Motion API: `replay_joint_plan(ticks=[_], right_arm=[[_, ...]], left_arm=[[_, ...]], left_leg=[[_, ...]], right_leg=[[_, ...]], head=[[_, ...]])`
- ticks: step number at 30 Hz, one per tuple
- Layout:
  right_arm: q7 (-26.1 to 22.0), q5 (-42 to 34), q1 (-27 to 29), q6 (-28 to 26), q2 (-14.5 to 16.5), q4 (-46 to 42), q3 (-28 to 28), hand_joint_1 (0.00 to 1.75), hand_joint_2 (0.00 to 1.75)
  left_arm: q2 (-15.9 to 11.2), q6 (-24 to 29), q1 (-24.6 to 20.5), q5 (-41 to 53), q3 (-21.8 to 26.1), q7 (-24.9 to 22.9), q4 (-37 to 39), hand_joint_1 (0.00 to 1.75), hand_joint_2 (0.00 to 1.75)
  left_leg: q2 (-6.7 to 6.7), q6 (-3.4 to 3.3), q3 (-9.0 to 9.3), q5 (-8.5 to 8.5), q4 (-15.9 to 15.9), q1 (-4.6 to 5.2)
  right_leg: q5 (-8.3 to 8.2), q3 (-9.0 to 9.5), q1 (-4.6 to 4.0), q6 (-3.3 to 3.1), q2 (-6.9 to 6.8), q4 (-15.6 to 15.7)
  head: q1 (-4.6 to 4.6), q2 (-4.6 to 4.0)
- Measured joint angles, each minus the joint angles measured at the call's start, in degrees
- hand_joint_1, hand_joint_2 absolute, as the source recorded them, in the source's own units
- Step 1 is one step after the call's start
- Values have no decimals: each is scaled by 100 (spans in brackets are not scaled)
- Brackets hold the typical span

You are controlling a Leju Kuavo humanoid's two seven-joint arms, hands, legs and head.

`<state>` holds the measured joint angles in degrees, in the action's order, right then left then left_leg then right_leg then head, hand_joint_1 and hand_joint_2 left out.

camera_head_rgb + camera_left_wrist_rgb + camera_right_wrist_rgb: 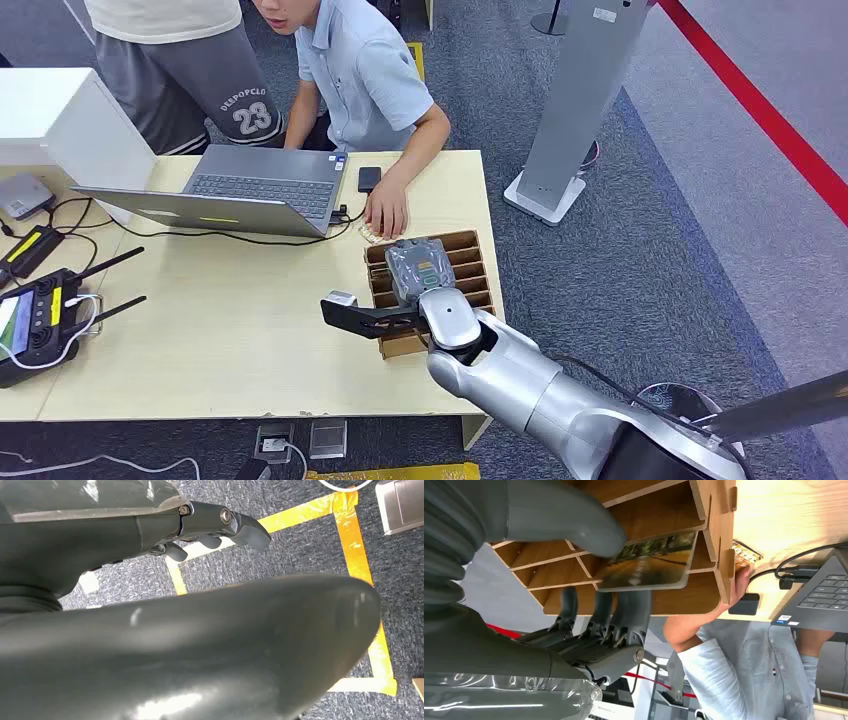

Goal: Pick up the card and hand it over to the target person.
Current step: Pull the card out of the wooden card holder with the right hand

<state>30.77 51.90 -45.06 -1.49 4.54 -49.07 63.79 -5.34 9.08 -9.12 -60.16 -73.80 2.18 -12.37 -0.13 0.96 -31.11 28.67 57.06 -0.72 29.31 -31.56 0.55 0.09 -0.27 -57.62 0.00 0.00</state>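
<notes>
The card (646,562), printed with a blurred road scene, sits in a slot of the wooden organizer (470,262), and I am pinching it: my right hand (418,270) has its thumb (569,517) on the printed face and the darker fingers (599,607) under the rack's edge. The organizer stands at the near right corner of the counter (230,340). A seated person's hand (387,208) rests on the counter just beyond it, beside a laptop (250,190) and a small black box (369,179). My left hand (220,527) hangs over the carpet with its fingers (250,530) loosely curled, holding nothing
</notes>
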Motion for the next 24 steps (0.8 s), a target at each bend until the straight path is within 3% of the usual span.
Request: replay_joint_plan(ticks=[10, 14, 24], right_arm=[[-2, -1, 20, 23, 2, -9, 18, 155, 175], [-1, -14, 34, 36, -20, -39, 20, 154, 175], [53, -143, 30, 105, -56, -104, -60, 154, 175]], left_arm=[[1, -2, 18, 2, 6, 17, -8, 0, 0], [-6, 47, 18, 63, -21, 11, -2, 0, 175], [-26, 48, 23, 24, 62, -26, -7, 0, 175]], left_leg=[[1, 1, 1, 2, 1, 0], [0, 1, -1, 2, 4, 0], [1, 2, -2, 3, 5, -1]], right_leg=[[2, 0, 0, 0, 1, -2], [2, -1, 0, 0, 0, -4], [3, -3, 0, 0, 0, -5]], head=[[0, 0], [0, 0], [0, 0]])
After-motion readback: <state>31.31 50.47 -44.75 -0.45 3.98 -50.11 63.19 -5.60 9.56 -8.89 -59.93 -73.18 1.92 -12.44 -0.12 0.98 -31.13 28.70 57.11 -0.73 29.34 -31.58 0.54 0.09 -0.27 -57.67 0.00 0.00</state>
